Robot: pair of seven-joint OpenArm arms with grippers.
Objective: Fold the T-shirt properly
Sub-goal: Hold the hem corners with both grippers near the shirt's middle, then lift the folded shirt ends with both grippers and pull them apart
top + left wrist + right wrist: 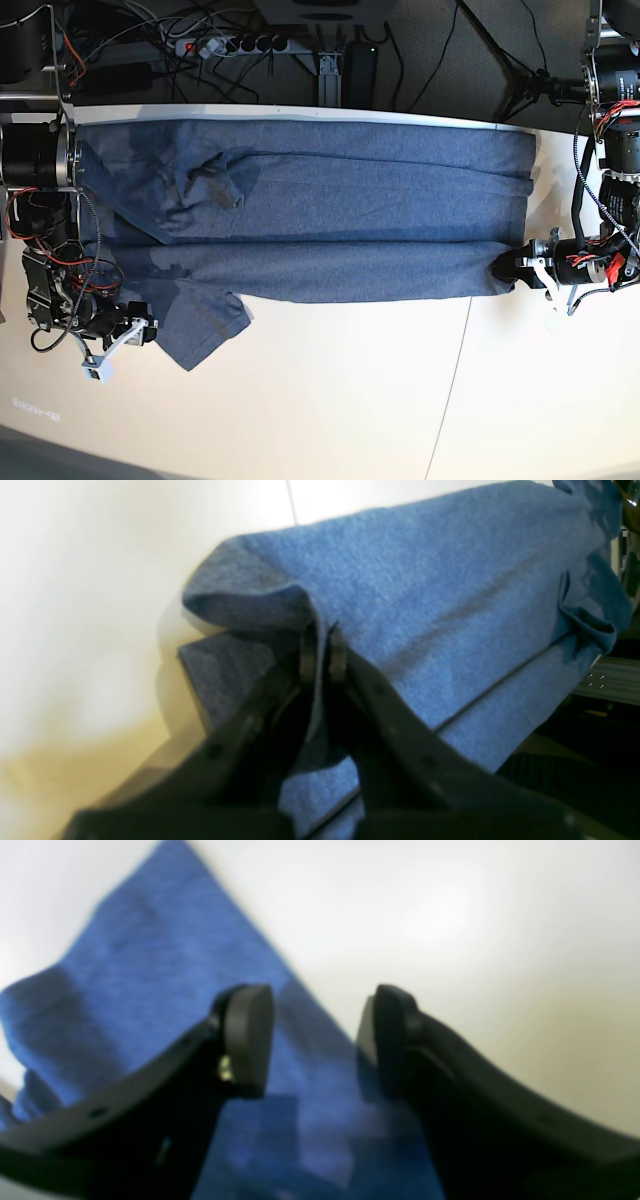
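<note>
**T-shirt spread across table, left gripper pinching its hem-side edge**

T-shirt point(330, 220) lies stretched lengthwise across the white table point(330, 400), along the far edge, with a long fold band running its near side. One short sleeve point(205, 325) sticks out toward the near side at base view's left end. No lettering visible in any view. Far upper corner at that same end is partly hidden behind arm hardware; neck not clearly made out, just a wrinkled patch.

Left gripper point(322, 655) sits at base view's right end of the shirt, jaws together and clamped on a bunched fold of the blue fabric; cloth drapes both sides of the fingertips. In base view the gripping tips are mostly hidden by the arm body and cloth edge.

Right gripper point(315, 1040) at base view's left end, near the sleeve, jaws well apart, nothing between them. Right wrist view is out of focus: blue cloth under and behind the fingers, whether the pads touch it cannot be told. Cables and a power strip point(235, 45) lie beyond the table.
</note>
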